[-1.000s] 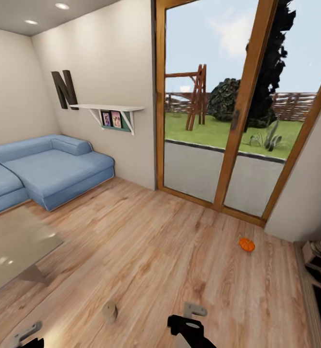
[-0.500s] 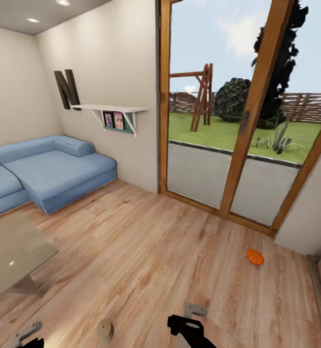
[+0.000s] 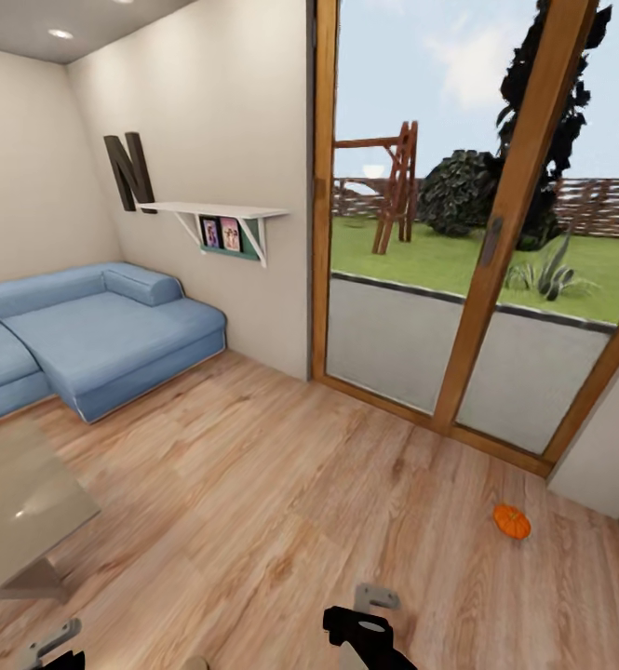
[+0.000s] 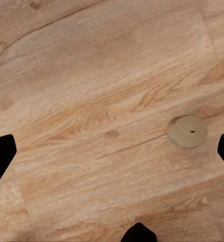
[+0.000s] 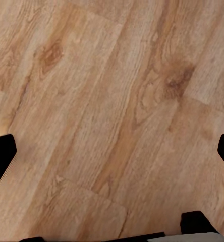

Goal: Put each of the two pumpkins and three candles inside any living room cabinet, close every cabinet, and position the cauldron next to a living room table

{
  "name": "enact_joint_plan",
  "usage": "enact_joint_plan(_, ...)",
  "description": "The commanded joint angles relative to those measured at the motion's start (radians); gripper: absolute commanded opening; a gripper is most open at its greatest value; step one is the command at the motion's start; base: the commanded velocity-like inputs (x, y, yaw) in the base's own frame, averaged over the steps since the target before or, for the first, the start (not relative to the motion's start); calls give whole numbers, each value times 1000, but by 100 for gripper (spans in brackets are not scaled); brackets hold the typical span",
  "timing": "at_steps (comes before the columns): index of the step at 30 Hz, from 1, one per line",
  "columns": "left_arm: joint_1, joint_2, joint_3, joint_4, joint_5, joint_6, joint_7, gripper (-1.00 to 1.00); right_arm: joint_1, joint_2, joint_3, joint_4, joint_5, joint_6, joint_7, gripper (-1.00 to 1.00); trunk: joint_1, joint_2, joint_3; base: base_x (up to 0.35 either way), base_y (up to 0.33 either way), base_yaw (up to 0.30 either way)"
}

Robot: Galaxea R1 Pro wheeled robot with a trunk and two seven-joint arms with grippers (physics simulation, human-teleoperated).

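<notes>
The right gripper [image 3: 370, 619] sits low in the head view over the wood floor [image 3: 281, 521], a grey finger and black body showing; in the right wrist view its dark fingertips [image 5: 2, 156] stand wide apart at the frame's edges with bare planks between, so the jaws are released and hold nothing. The left gripper [image 3: 53, 644] shows at the head view's bottom corner as a grey finger over a black body. In the left wrist view its tips [image 4: 1, 156] are likewise spread wide, jaws released, and a candle [image 4: 187, 131] stands on end on the floor between them, close to one tip but touching neither; its round tan top with a small dark wick mark faces the camera. Left of the right gripper, a glass-topped coffee table [image 3: 20, 507] cuts into the frame. A pumpkin [image 3: 512, 521] lies on the floor beyond and right of the right gripper, near the foot of the wood-framed glass door [image 3: 477, 279]. Farther left, a blue sofa [image 3: 95, 335] stands against the wall, under a white shelf [image 3: 221, 212] with two small pictures and a dark letter N [image 3: 127, 172]. Through the door lie grass, a fence and a wooden frame.
</notes>
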Motion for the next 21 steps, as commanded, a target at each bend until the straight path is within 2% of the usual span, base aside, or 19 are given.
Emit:
enact_joint_plan(1,0,0,0,0,0,0,0,100,0,0,0,0,0,0,0,100,0,0,0,308,0,0)
enact_joint_plan(7,0,1,-1,0,0,1,-2,100,0,0,0,0,0,0,0,100,0,0,0,279,34,0)
enact_joint_plan(13,0,1,0,0,1,0,-8,100,0,0,0,0,0,0,0,100,0,0,0,42,66,0)
enact_joint_plan(16,0,1,-1,0,0,2,-64,100,0,0,0,0,0,0,0,100,0,0,0,5,8,0)
enact_joint_plan(19,0,1,-1,0,0,7,-186,100,0,0,0,0,0,0,0,100,0,0,0,2,2,0)
enact_joint_plan(21,0,1,-1,0,0,9,-237,100,0,0,0,0,0,0,0,100,0,0,0,0,0,0)
